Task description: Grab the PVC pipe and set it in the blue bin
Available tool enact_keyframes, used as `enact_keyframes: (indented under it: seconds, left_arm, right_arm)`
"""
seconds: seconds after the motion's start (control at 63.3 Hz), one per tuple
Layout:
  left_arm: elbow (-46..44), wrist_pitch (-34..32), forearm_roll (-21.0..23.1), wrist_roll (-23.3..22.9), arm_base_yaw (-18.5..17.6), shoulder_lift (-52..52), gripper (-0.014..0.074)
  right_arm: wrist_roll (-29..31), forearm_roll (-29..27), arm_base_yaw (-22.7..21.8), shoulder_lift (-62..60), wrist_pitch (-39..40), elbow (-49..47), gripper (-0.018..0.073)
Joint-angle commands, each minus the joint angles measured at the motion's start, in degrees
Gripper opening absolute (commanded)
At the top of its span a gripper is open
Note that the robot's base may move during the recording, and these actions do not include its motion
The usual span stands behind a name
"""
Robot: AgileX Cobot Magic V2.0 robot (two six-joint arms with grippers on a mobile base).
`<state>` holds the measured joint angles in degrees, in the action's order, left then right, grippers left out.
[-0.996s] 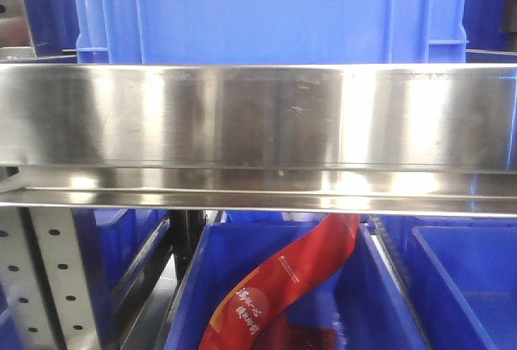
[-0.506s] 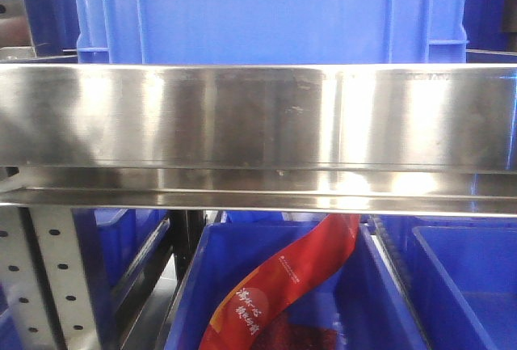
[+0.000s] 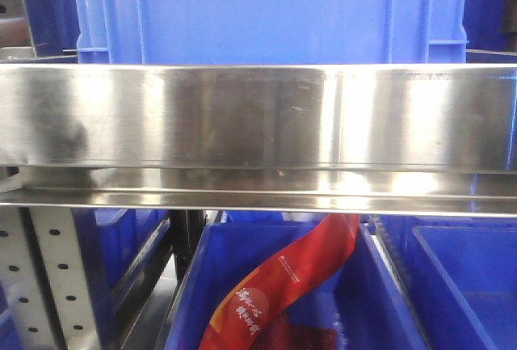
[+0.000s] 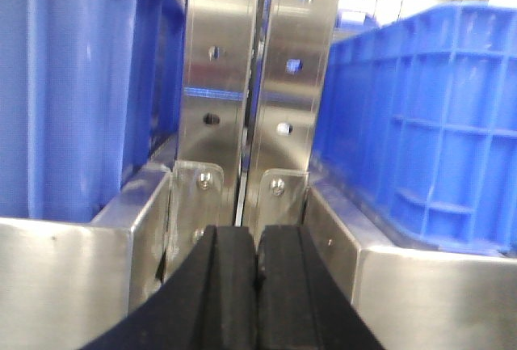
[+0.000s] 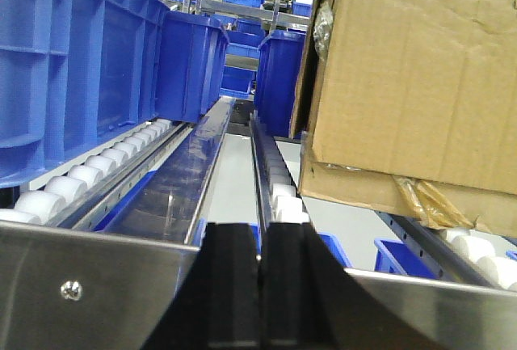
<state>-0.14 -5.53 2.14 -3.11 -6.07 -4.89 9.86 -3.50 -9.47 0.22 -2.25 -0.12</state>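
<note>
The PVC pipe is out of view in all views. A large blue bin (image 3: 266, 10) stands on the steel shelf (image 3: 258, 115) in the front view. Lower blue bins (image 3: 355, 301) sit below it, one holding a red packet (image 3: 283, 285). My left gripper (image 4: 258, 241) is shut and empty, facing two steel uprights (image 4: 250, 83) between blue bins (image 4: 420, 124). My right gripper (image 5: 262, 237) is shut and empty, above a steel shelf edge (image 5: 89, 277), looking down a roller rack lane.
A cardboard box (image 5: 412, 83) sits on rollers at the right of the right wrist view. Blue bins (image 5: 81, 59) line the left on white rollers (image 5: 73, 180). Perforated steel posts (image 3: 56, 277) stand at lower left in the front view.
A dark reflection has appeared at the left of the steel shelf front. Nothing else has visibly moved.
</note>
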Motion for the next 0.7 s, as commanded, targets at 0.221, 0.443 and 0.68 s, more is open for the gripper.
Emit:
enact_keyframes:
  seconds: [0.221, 0.443, 0.68]
  left_arm:
    - [0.1, 3.2, -0.4, 0.1, 0.2, 4.9, -0.0111]
    - [0.1, 3.1, -0.4, 0.1, 0.2, 4.9, -0.0111]
    - [0.1, 3.1, -0.4, 0.1, 0.2, 4.9, -0.0111]
  right_arm:
    - [0.2, -0.1, -0.2, -0.2, 1.5, 0.1, -0.0168]
    - [0.2, -0.1, -0.2, -0.2, 1.5, 0.1, -0.0168]
    - [0.2, -0.1, -0.2, -0.2, 1.5, 0.1, -0.0168]
